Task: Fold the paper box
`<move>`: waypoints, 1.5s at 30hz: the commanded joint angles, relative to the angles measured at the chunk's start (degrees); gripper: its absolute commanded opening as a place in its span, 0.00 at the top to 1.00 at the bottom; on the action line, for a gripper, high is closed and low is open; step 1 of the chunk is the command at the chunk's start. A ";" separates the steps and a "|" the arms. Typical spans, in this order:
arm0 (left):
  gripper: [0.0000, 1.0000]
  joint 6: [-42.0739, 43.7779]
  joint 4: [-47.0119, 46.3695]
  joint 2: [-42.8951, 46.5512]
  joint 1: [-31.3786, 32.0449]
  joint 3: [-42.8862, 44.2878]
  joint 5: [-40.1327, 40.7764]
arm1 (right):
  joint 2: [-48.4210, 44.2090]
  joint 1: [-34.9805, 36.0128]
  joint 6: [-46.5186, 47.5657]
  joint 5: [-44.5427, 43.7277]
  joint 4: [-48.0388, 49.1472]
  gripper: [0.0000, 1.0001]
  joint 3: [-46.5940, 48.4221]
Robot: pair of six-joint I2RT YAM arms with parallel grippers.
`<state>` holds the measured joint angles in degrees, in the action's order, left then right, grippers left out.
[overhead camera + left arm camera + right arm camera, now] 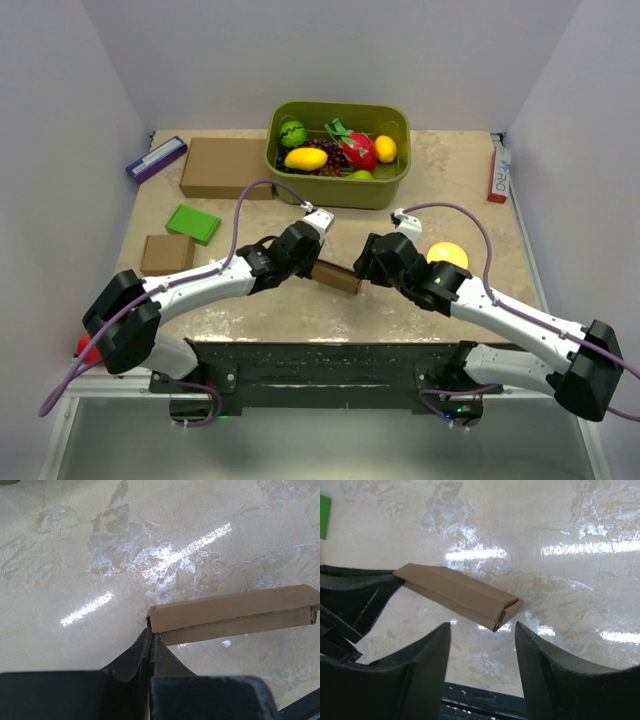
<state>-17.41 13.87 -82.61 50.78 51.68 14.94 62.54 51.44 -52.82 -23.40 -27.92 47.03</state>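
Left wrist view shows the plain brown thin-cardboard paper box (235,611), folded into a long narrow sleeve. The left hand (150,632) is clamped shut on its near corner, and the box runs off to that hand's right over the glossy beige marbled counter (75,545). It is held up clear of the counter. The right hand (482,626) is spread open, with the sleeve's open end just ahead of its fingers. The step seems to be closing that end. Next, the right hand should advance and press the end while the left steadies.
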 commanded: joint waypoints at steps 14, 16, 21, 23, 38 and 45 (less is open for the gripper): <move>1.00 -0.96 4.24 -1.24 0.63 -0.09 -2.90 | 0.73 -2.13 -8.00 1.42 15.96 0.43 -8.26; 1.00 -0.96 4.15 -1.24 0.63 0.00 -2.90 | 1.53 -2.22 -8.35 1.51 16.32 0.43 -8.62; 1.00 -0.96 4.15 -1.24 0.63 -0.09 -2.90 | 2.41 -2.13 -9.06 1.69 17.20 0.42 -9.67; 1.00 -0.96 4.15 -1.24 0.63 -0.09 -2.99 | 2.41 -2.13 -9.32 1.78 17.46 0.42 -10.20; 1.00 -1.05 4.24 -1.06 0.63 -0.35 -2.81 | -0.31 -2.13 -11.16 2.39 19.22 0.41 -12.22; 1.00 -1.05 4.15 -0.98 0.63 -0.35 -2.99 | -4.45 -2.13 -13.36 0.55 18.87 0.35 -13.36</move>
<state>-17.41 13.85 -82.61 50.78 51.68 14.92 60.27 49.43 -63.64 -20.86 -10.61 34.41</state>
